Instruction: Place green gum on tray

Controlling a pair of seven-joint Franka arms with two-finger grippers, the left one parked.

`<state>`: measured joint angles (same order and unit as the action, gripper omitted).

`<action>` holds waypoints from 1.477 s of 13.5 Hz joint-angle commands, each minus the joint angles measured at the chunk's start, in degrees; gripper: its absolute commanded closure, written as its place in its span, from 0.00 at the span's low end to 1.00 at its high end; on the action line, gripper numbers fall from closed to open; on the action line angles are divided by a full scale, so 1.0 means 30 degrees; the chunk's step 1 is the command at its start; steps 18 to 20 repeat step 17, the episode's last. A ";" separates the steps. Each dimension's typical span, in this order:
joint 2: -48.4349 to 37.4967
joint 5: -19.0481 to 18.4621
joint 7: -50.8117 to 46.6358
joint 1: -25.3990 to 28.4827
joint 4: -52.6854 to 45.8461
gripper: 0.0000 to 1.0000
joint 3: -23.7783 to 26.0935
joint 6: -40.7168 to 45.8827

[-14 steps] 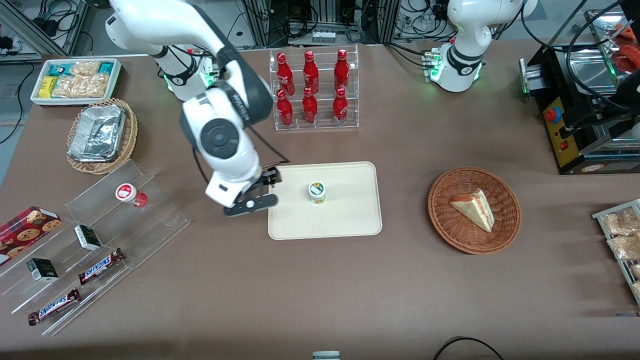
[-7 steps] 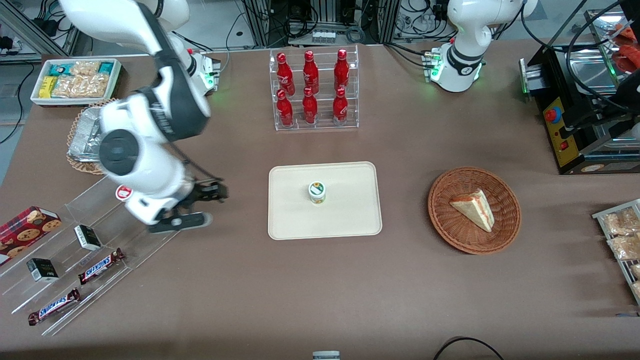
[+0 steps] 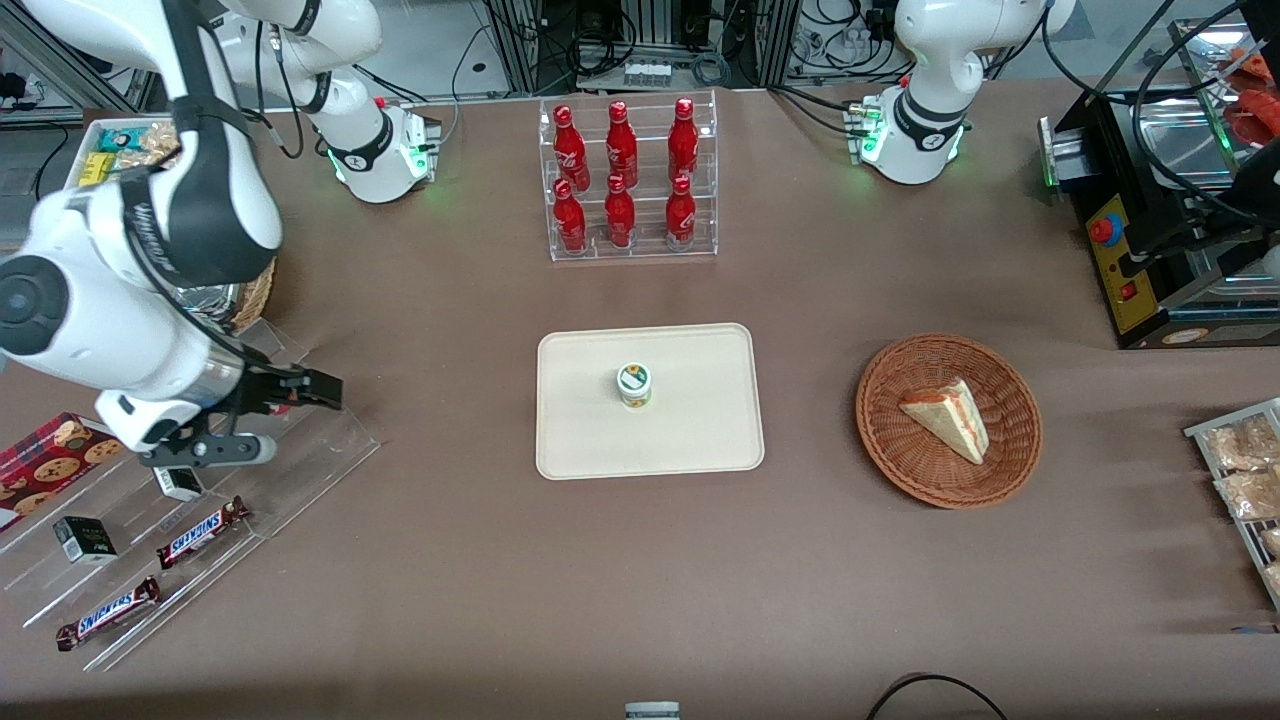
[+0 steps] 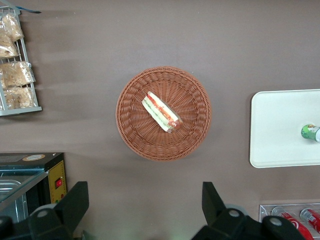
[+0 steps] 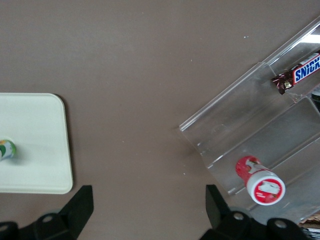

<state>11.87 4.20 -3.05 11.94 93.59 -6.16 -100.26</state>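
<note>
Placement looks done: the green gum (image 3: 634, 384) stands upright near the middle of the tray (image 3: 700, 440), so the sound course, I judge, is a clean retreat without brushing the acrylic stand (image 3: 330, 440). The claw (image 3: 275, 420) hangs released and empty above that stand, toward the working arm's end of the surface, well apart from the tray. The stand holds a red-labelled gum bottle (image 5: 261, 182) and Snickers bars (image 3: 203, 531); a wicker basket (image 3: 890, 440) holds a sandwich (image 3: 948, 417).
</note>
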 commanded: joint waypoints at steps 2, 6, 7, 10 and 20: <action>-0.1174 -0.0346 0.2011 -0.3211 0.0677 0.00 0.1729 0.0606; -0.1670 -0.0346 0.2863 -0.5409 0.0706 0.00 0.2899 0.2068; -0.1904 -0.0346 0.2835 -0.5676 0.0793 0.00 0.2991 0.2740; -0.2871 -0.0463 0.2834 -0.5913 0.0882 0.00 0.2963 0.3798; -0.3987 -0.1020 0.2688 -0.4628 0.0853 0.00 0.2145 0.5032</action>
